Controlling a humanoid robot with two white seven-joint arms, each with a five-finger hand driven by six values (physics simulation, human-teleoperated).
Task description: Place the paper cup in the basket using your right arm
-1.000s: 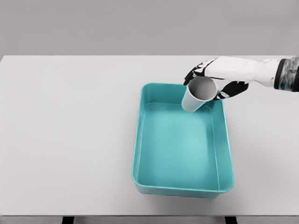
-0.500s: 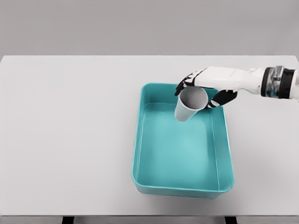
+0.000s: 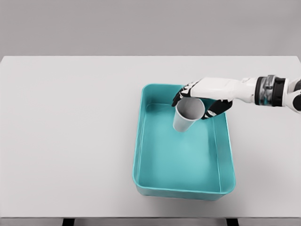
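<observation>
A teal rectangular basket (image 3: 143, 141) sits on the white table, right of the middle. My right hand (image 3: 195, 100) reaches in from the right edge and hangs over the basket's far end. It is shut on a grey paper cup (image 3: 187, 114), fingers wrapped around the rim. The cup's open mouth faces up toward the camera, and its base tilts down and to the left inside the basket's outline. Whether the cup's base touches the basket floor cannot be told. The left arm is out of view.
The white table (image 3: 70, 136) stretches wide to the left of the basket, with its far edge against a grey wall. The basket's near rim (image 3: 183, 192) lies close to the table's front edge.
The right hand has carried the cup leftward and downward, from the basket's far right corner to lower over its far end. The forearm has sunk with it.
</observation>
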